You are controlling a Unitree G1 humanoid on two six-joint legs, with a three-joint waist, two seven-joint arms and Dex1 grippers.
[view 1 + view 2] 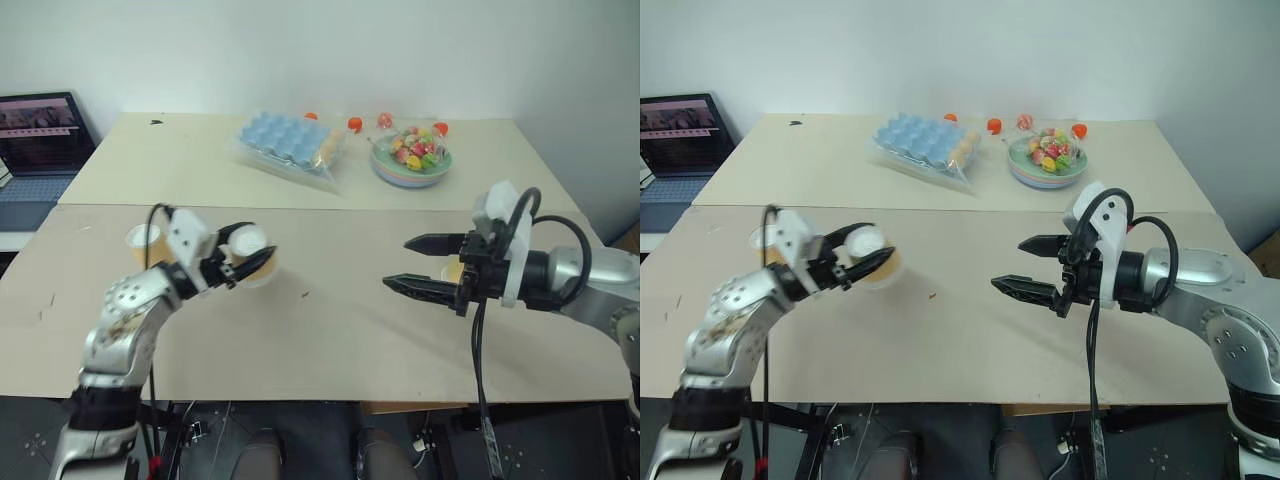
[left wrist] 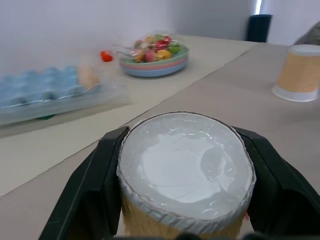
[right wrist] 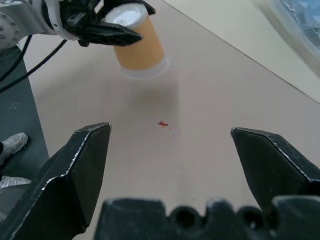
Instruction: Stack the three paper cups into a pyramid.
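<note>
The paper cup (image 1: 253,252) is pinched by the left gripper (image 1: 243,262) near its base, lifted upside down over the table (image 1: 330,330). Light and thin-walled, it likely crushes easily; grip gently mid-wall. The right gripper (image 1: 418,264) gapes empty beside it.

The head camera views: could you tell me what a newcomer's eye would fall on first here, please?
First, the left gripper, shut on an upside-down paper cup held just above the near table. Opposite, the right gripper hangs open, pointing toward it. At the back sit a blue egg tray and a bowl of coloured candies.
</note>
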